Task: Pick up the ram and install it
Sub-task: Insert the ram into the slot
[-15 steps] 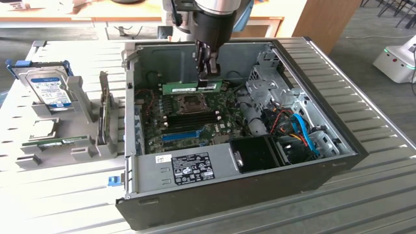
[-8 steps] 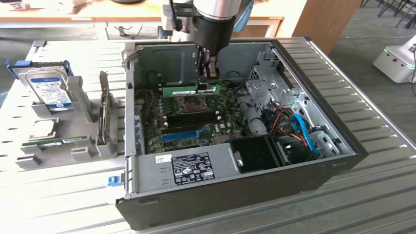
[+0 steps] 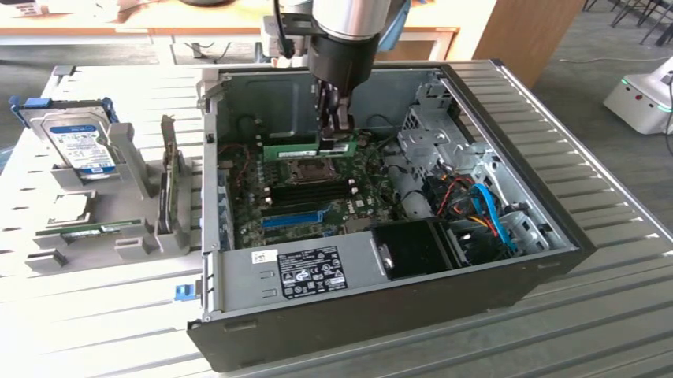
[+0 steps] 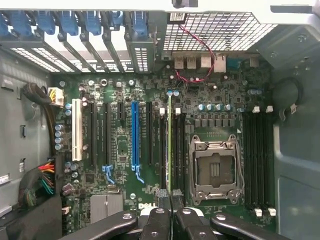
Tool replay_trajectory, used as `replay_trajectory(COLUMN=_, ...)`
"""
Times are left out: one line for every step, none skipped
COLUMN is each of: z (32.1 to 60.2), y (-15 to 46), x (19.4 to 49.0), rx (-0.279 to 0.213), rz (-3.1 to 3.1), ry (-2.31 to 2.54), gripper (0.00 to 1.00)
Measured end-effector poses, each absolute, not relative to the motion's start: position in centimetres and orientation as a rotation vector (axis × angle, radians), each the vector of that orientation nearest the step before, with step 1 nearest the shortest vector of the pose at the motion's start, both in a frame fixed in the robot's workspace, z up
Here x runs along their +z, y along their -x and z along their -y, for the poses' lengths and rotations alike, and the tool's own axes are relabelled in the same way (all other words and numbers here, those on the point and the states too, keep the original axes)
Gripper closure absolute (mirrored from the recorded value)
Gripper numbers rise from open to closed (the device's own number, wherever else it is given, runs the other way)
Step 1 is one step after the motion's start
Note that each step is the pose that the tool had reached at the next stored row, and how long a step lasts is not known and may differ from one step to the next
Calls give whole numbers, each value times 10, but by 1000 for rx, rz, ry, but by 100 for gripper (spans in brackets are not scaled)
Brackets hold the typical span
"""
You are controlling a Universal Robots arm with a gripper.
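Ram (image 3: 286,150): green stick held level and on edge inside the open computer case (image 3: 526,268), reaching out from the fingers mostly toward the exterior view's left. In the wrist view it is seen edge-on as a thin green line (image 4: 169,140).
End effector (image 3: 336,143): narrow, pinched partway along the ram, with a dark fingertip (image 4: 161,199) on either side of the stick.
Ram's place: in the wrist view it lines up with the dark slots between the blue slot (image 4: 134,135) and the processor socket (image 4: 215,170). Whether it touches a slot I cannot tell.
Close neighbours: four black slots (image 4: 257,160) on the socket's far side, and a white slot (image 4: 76,130) beyond the blue one.
Possible obstacles: a red cable (image 4: 197,55) looped by the rear ports, well apart from the ram, and a bundle of coloured wires (image 4: 45,177) at the case wall.
Case contents: green circuit board (image 3: 352,201), grey labelled box (image 3: 305,272), black fan housing (image 3: 415,248), blue cables (image 3: 494,216).
Bench (image 3: 589,315): slatted metal, carrying the case and a grey rack (image 3: 137,244) at the exterior view's left.
Rack contents: a hard drive (image 3: 84,146) standing upright, a card (image 3: 166,173) on edge, and a second green stick (image 3: 100,230) lying flat.
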State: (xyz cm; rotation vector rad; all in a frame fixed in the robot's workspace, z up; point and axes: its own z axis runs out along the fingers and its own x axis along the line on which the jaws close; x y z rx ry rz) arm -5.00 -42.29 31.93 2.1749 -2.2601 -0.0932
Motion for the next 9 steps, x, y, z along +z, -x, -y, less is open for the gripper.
replay_trajectory(z=423, y=50, x=318, rx=-93, rz=2260, ry=-2175, gripper=88)
replay_trajectory(z=423, y=50, x=317, rx=-93, rz=2260, ry=-2175, gripper=88)
replay_trajectory(z=423, y=50, x=316, rx=-93, rz=2260, ry=-2175, gripper=88)
replay_trajectory(z=423, y=50, x=316, rx=-93, rz=2260, ry=-2175, gripper=88)
replay_trajectory(z=423, y=50, x=315, rx=-93, rz=2260, ry=-2175, gripper=88)
replay_trajectory(z=423, y=50, x=314, rx=-93, rz=2260, ry=-2175, gripper=88)
replay_trajectory(z=423, y=50, x=313, rx=-93, rz=2260, ry=-2175, gripper=88)
replay_trajectory(z=423, y=50, x=312, rx=-93, rz=2260, ry=-2175, gripper=88)
replay_trajectory(z=423, y=50, x=311, rx=-93, rz=2260, ry=-2175, gripper=88)
